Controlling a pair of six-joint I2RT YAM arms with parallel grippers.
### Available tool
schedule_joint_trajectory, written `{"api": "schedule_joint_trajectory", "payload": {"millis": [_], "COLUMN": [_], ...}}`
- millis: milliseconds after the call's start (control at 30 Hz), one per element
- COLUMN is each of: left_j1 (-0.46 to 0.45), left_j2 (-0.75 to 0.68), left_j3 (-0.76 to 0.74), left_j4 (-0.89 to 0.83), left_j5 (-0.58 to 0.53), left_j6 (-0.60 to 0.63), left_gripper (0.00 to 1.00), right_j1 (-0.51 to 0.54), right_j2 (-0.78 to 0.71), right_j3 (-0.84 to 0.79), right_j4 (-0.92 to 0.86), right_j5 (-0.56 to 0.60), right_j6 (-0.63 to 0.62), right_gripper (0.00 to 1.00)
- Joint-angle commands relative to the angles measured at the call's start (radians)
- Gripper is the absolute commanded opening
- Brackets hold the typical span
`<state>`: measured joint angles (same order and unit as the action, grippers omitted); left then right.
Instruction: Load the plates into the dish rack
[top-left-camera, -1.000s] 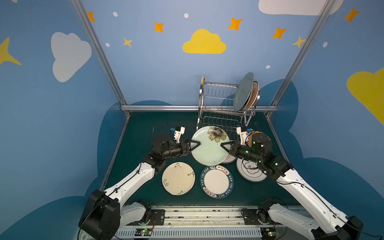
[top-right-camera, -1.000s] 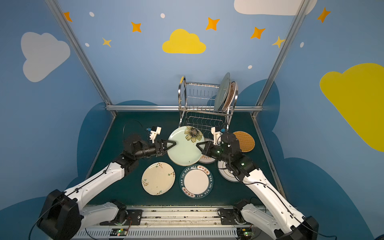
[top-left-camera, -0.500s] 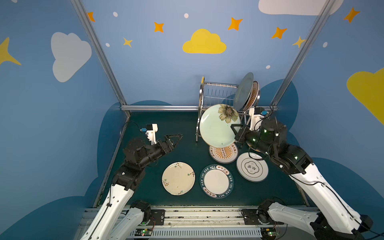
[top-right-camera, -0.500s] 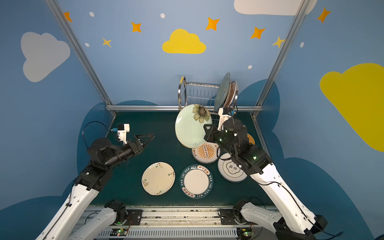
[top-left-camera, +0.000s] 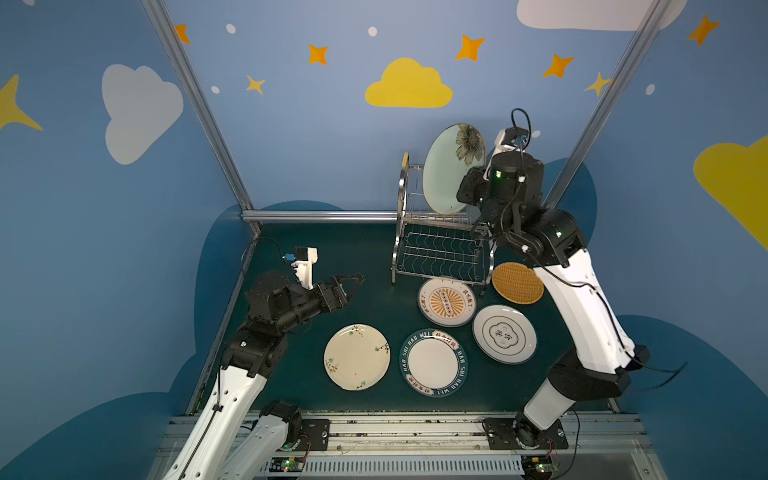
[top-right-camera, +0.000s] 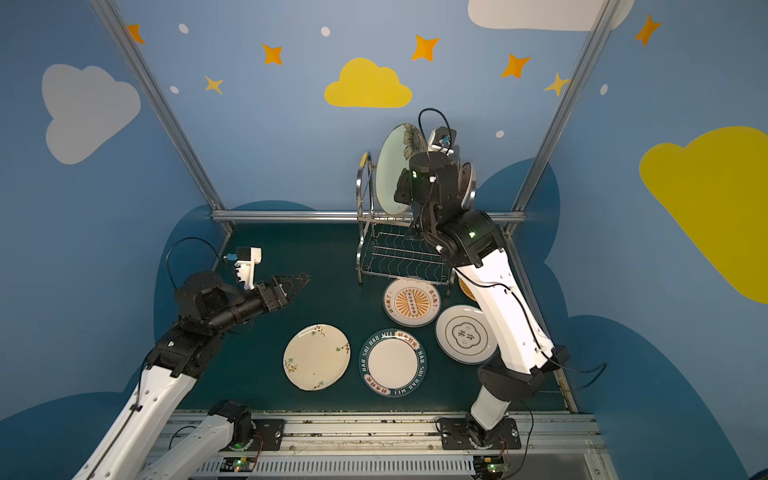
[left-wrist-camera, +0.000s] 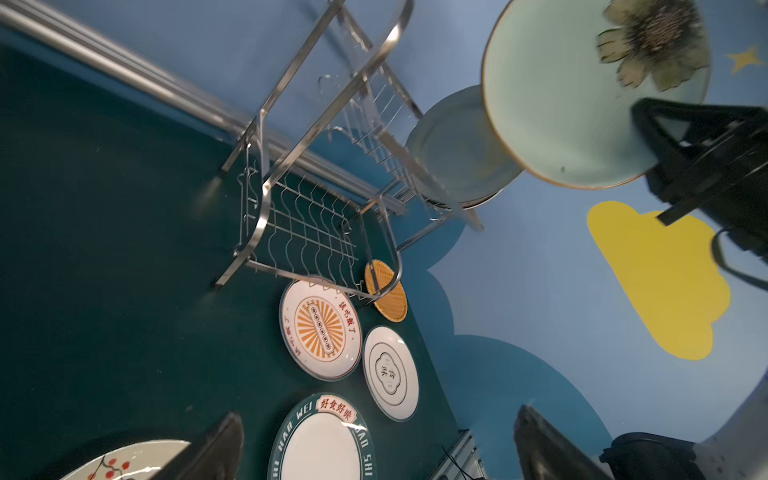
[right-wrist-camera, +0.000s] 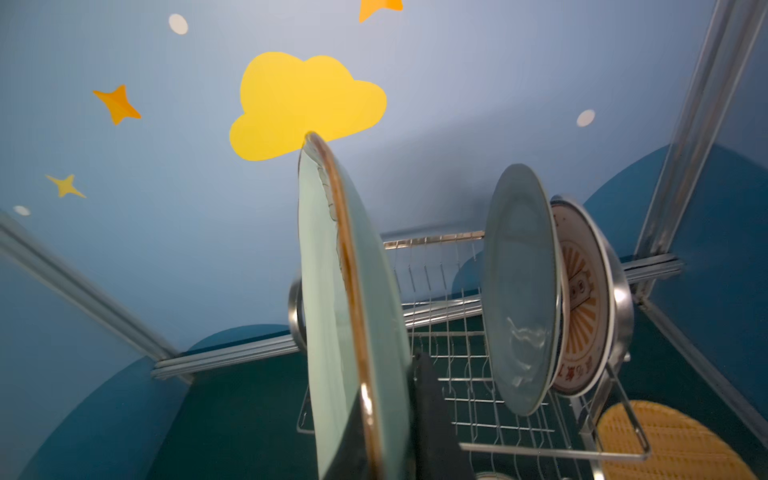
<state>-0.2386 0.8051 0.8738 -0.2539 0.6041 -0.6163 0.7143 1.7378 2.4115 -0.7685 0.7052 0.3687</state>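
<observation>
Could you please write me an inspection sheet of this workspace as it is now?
Surface: dark green mat, no spills seen.
Job's things: dish rack at back; two plates stand in upper tier; flower plate held upright there; four plates flat on mat.
Clutter: nothing seen.
Grippers: right gripper shut on flower plate's rim; left gripper open, empty.
Cables: black loops at both wrists.
Surroundings: blue walls, clouds, stars; metal frame posts.

The right gripper (right-wrist-camera: 390, 424) has lifted the pale green flower plate (top-left-camera: 446, 174) from low over the counter (top-left-camera: 365, 249) to stand on edge above the dish rack (top-left-camera: 401, 195); the left gripper (top-left-camera: 352, 280) has let go, jaws spread wide, and drawn back
</observation>
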Motion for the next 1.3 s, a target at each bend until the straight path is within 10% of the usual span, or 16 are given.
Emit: {"api": "schedule_joint_trajectory", "payload": {"millis": [0,467,1267], "left_j1": [0.005,0.049,0.058], "left_j2": [-0.046,-0.027,-0.024], "left_j3": [0.014,-0.02,-0.025], "left_j4": [0.083,0.203,0.224], "left_j5": [0.116,0.244,0.264], "left_j6": [0.054,-0.007,-0.017], "left_gripper": [1.0,1.0,1.0], "right_j1": [-0.016,-0.089,-0.156], "right_j2": [0.044,0.2,0.325], "right_j3": [0.118,0.178,0.201], "right_j4": [0.092,0.252,0.305], "right_j5": [0.16,0.317,0.395], "right_j6": [-0.135,-0.363,-0.404], "right_gripper": [0.0,0.0,0.0]}}
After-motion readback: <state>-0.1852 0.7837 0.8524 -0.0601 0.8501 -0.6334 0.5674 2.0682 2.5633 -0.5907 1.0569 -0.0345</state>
